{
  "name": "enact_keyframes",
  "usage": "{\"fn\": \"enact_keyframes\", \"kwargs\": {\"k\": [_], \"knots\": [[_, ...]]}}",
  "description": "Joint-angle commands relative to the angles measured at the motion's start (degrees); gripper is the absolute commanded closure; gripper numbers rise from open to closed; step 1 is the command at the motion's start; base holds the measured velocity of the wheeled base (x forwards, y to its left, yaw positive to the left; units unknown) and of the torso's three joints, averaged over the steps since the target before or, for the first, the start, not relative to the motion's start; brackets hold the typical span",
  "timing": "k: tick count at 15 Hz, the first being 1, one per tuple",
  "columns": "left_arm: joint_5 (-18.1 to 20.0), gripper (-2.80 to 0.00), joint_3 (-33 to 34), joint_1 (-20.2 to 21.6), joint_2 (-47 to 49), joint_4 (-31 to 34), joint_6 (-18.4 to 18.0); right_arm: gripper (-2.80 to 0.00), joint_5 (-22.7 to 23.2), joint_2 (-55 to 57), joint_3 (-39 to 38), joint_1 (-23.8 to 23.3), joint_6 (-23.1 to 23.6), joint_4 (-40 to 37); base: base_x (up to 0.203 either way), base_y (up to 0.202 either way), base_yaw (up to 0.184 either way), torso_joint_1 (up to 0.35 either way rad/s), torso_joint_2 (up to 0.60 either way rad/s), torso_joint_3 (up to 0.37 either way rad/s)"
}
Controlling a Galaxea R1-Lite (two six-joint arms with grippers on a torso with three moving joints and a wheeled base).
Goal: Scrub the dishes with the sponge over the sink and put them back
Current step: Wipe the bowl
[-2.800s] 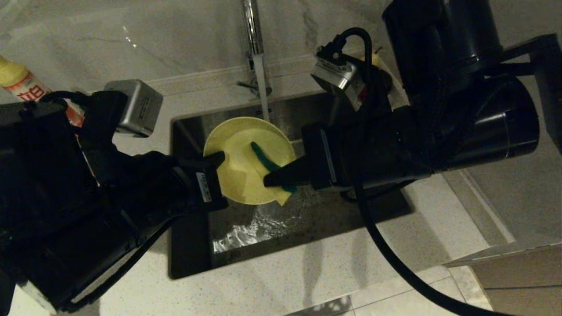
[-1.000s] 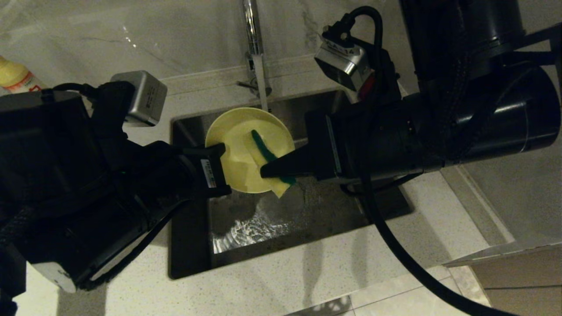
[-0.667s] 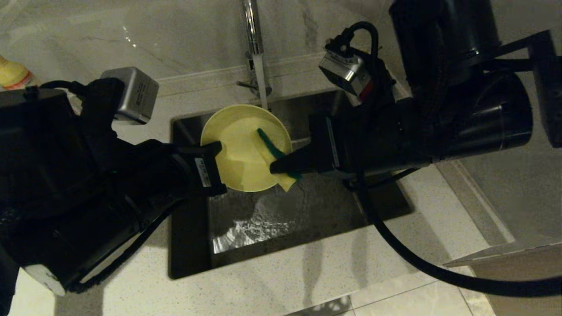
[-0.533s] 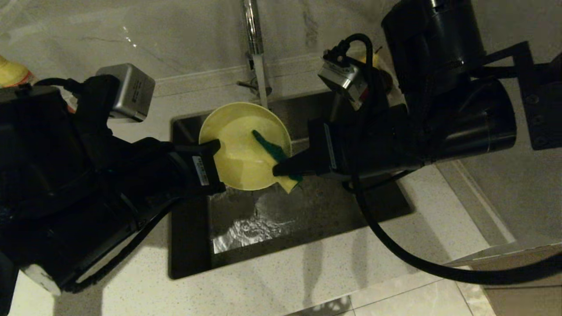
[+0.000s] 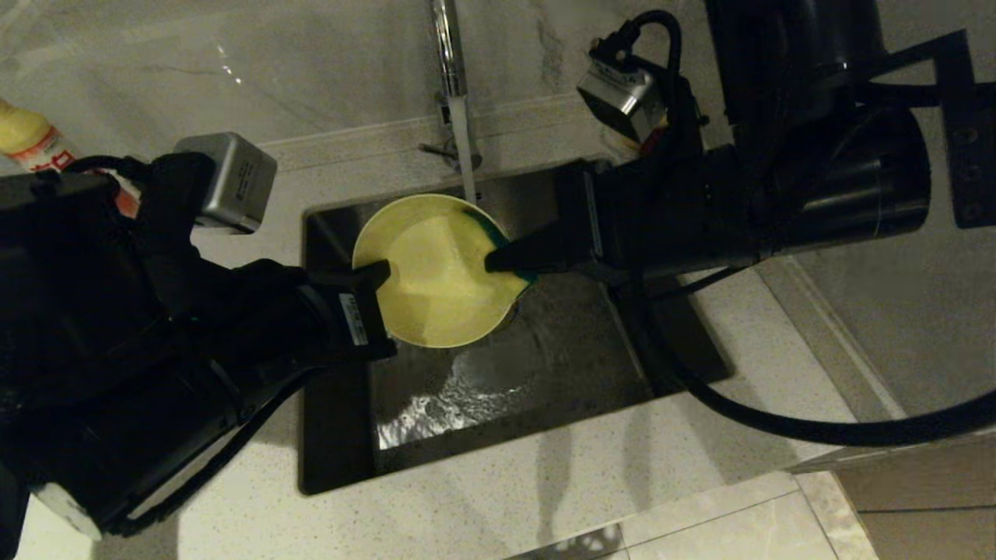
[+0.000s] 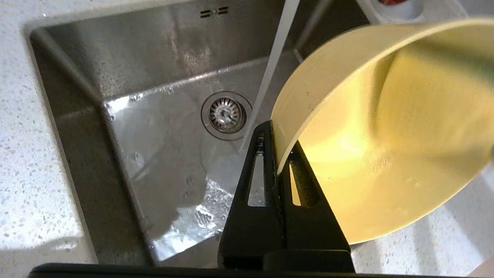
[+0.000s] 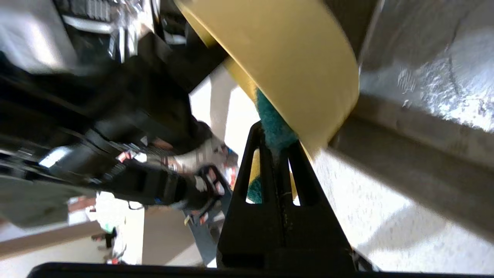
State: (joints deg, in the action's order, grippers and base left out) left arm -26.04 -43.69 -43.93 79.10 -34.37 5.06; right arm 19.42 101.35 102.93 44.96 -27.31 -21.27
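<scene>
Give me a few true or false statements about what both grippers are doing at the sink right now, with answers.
1. The left gripper is clamped on the rim of the yellow bowl. True.
2. The right gripper is open and empty. False: it is shut on the sponge.
3. Water runs from the faucet into the sink. True.
4. The bowl rests on the sink floor. False: it is held up over the basin.
5. The sponge lies on the counter. False: it is at the bowl's rim.

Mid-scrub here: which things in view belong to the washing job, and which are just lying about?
In the job:
yellow bowl, pinched by left gripper
sponge, pinched by right gripper
sink
faucet, running

Lying about:
yellow bottle on the counter, far left
</scene>
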Motion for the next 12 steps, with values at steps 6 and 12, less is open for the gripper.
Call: {"fn": "enact_keyframes", "kwargs": {"k": [6,12], "knots": [[0.0,0.00,1.0,0.0,0.1,-0.1,0.0,0.00,0.2,1.3,7.4,2.1,0.1,-1.0,0.000,0.000,0.000,0.000,0.00,0.000],[0.0,0.00,2.3,0.2,0.5,-0.2,0.7,0.00,0.1,-0.7,6.6,3.8,-0.1,-1.2,0.000,0.000,0.000,0.000,0.00,0.000]]}}
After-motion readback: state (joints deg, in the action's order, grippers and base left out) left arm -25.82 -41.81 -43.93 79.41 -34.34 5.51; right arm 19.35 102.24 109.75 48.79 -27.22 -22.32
